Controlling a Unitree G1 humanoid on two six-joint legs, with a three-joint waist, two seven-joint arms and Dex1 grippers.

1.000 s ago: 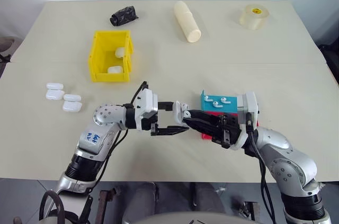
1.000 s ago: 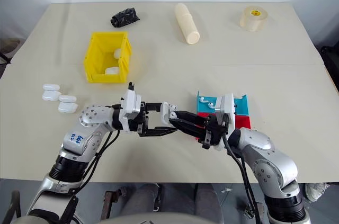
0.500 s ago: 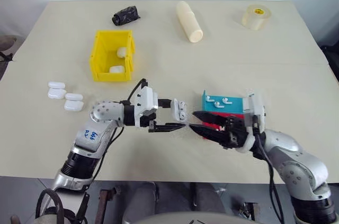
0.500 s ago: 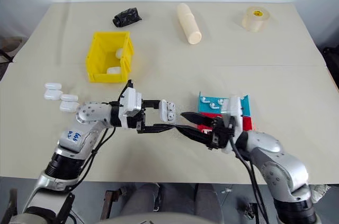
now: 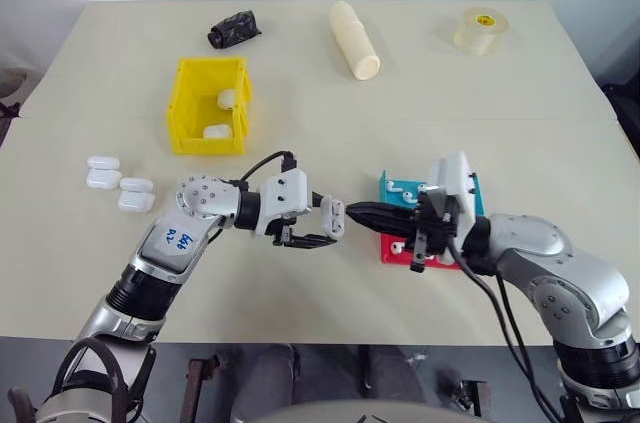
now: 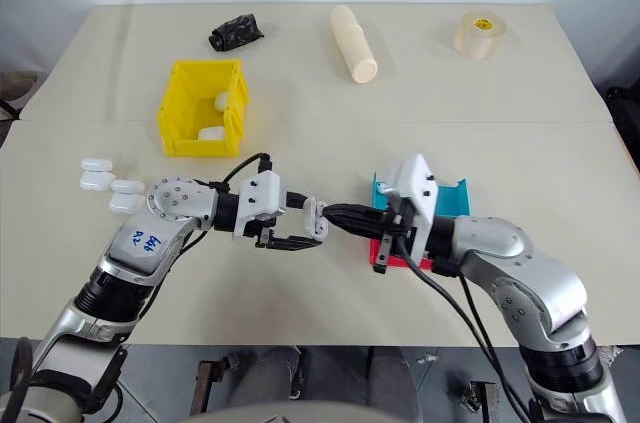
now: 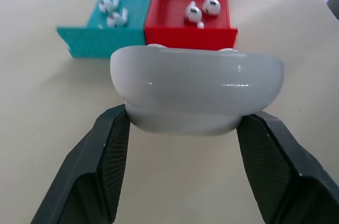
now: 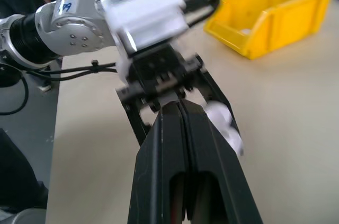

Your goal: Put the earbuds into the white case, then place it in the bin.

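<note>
- Left wrist view shows the left gripper [image 7: 183, 176] clamped on the white case [image 7: 196, 94], one black finger pressed against each of its narrow ends.
- Beyond the held case in that view lie a teal tray [image 7: 114, 28] and a red tray [image 7: 192, 20], side by side and touching; loose earbuds [image 7: 201, 8] lie in both.
- In the left eye view the left gripper [image 5: 318, 226] reaches across toward the right arm, with the white case at its fingertips, above the table [image 5: 300, 133].
- The right gripper [image 5: 352, 214] points straight at the case from the opposite side, its two black fingers pressed together; the tip sits right at the case, and whether it touches cannot be told.
- Right wrist view confirms the right gripper's fingers [image 8: 183, 144] are together, with no gap between them, and the case shows as a white blur just past their tip.
- Just behind the right gripper's wrist sit the two trays.
- The bin [image 5: 209, 105], yellow, stands well away from the left gripper, on the far side of the left forearm; two white items lie inside it.
- Two open spare cases [image 5: 120, 184] lie in a cluster out past the left elbow.
- Far across the table are a black crumpled object [image 5: 233, 29], a cream cylinder [image 5: 354, 39] and a tape roll [image 5: 479, 30].
</note>
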